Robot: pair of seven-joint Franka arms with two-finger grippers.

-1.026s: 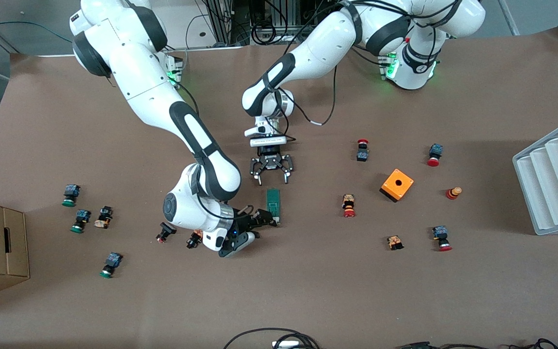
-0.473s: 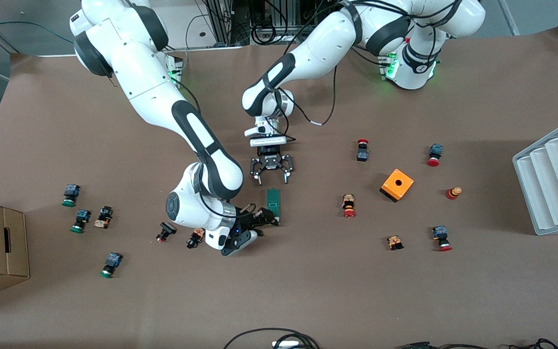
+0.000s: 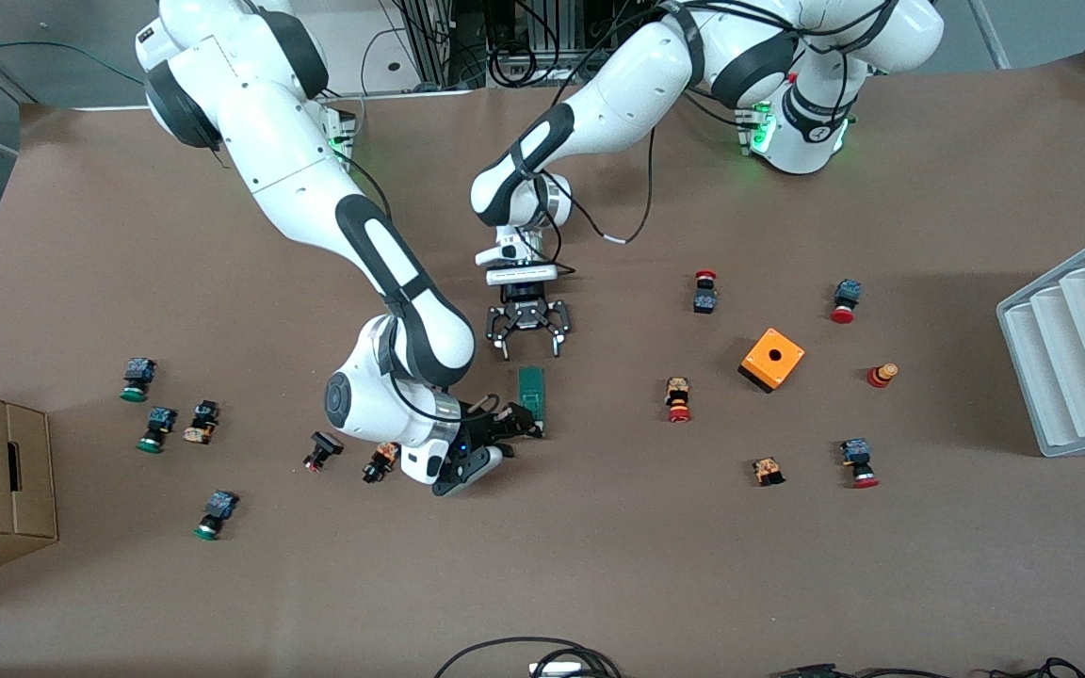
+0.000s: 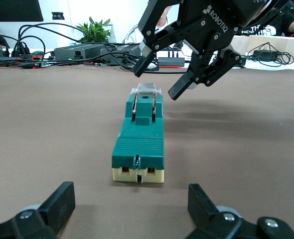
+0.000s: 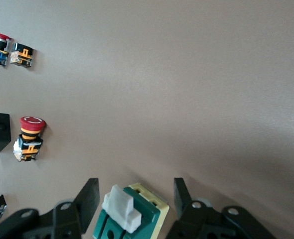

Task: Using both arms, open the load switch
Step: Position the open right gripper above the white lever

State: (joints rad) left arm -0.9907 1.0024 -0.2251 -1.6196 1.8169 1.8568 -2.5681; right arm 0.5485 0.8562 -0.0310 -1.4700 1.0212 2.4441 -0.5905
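1. Mid-tabletop, the load switch (image 3: 532, 398) lies flat; my right gripper (image 3: 512, 426) straddles its tab end, jaws spread.
2. My left gripper (image 3: 529, 339) hovers just beside it, jaws spread.
3. I'd centre both before squeezing.

We see bare table along both long sides of the switch (image 3: 532, 397). The right gripper (image 3: 516, 426) blocks its end nearer the front camera; the left gripper (image 3: 530, 350) hangs open just short of the farther end. The nearest button (image 3: 678, 399) lies well apart.
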